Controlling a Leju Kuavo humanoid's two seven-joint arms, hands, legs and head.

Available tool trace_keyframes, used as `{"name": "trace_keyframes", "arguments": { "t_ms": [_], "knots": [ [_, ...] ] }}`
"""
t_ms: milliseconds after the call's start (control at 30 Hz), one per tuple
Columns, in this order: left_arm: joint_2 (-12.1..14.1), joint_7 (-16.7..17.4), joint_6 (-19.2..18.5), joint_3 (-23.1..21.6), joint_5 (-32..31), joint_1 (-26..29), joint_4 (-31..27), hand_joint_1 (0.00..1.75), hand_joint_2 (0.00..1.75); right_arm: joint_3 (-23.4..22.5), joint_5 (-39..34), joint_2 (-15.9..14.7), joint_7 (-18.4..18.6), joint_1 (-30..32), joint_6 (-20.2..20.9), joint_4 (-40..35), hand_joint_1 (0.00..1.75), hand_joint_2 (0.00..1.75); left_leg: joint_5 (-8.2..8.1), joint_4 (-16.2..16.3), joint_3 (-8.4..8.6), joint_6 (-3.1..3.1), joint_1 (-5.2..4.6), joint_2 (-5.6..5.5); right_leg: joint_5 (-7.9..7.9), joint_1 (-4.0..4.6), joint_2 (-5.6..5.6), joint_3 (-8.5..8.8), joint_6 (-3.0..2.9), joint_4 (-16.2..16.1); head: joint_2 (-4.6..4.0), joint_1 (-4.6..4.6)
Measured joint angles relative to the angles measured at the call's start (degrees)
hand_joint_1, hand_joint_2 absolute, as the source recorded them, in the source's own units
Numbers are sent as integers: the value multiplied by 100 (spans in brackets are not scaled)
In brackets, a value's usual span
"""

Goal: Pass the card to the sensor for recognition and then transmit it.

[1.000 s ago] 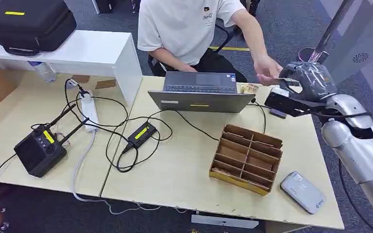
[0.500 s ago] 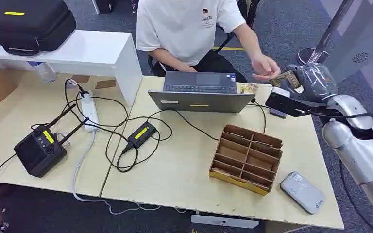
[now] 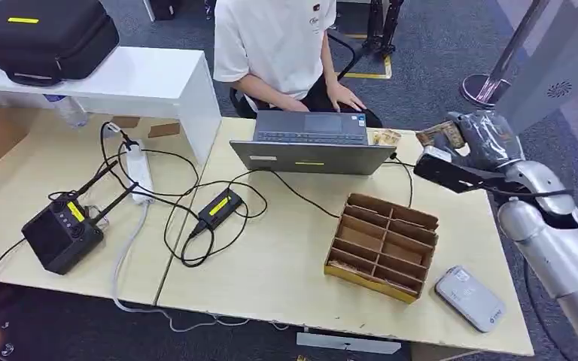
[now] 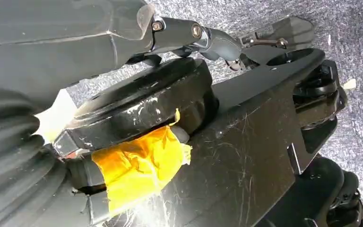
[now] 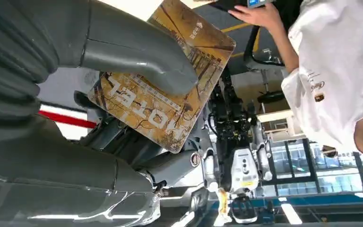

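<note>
My right hand [image 3: 491, 135] is raised over the table's far right corner and holds a brown-and-yellow card [image 3: 439, 136] out toward the laptop. In the right wrist view the card [image 5: 170, 101] reads "HOTEL"; the grey thumb [image 5: 137, 59] presses on its face, and darker fingers lie behind it. The grey flat sensor [image 3: 468, 298] lies on the table's near right corner, well below the hand. In the left wrist view my left hand's ribbed cover [image 4: 9, 165] is at the edge, and its fingers cannot be made out.
A person [image 3: 278, 45] sits behind the open laptop [image 3: 312, 143] with a hand at its keyboard. A cardboard divider tray [image 3: 382, 244] stands between laptop and sensor. Another small card [image 3: 384, 137] lies beside the laptop. Cables, a power strip [image 3: 139, 171] and a black controller [image 3: 62, 233] lie on the left.
The person's hand, which was at the card by my right hand, has let go and drawn back to the person's leg. My right hand keeps the card and has shifted slightly down.
</note>
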Motion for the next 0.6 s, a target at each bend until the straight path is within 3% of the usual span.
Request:
{"name": "trace_keyframes", "arguments": {
  "t_ms": [400,600],
  "knots": [
    [-9,186,63,0,120,7,2,0,175,-1037,-358,-328,-472,1887,-402,-481,175,175,-2,0,-5,1,-1,-3,-1,0,-6,2,1,-4,0,2],
    [-15,205,68,0,142,5,2,0,175,-1430,-367,-437,-548,2473,-426,-645,175,175,-1,0,-4,0,-1,-4,-1,0,-9,0,1,-4,0,0]
  ]
}}
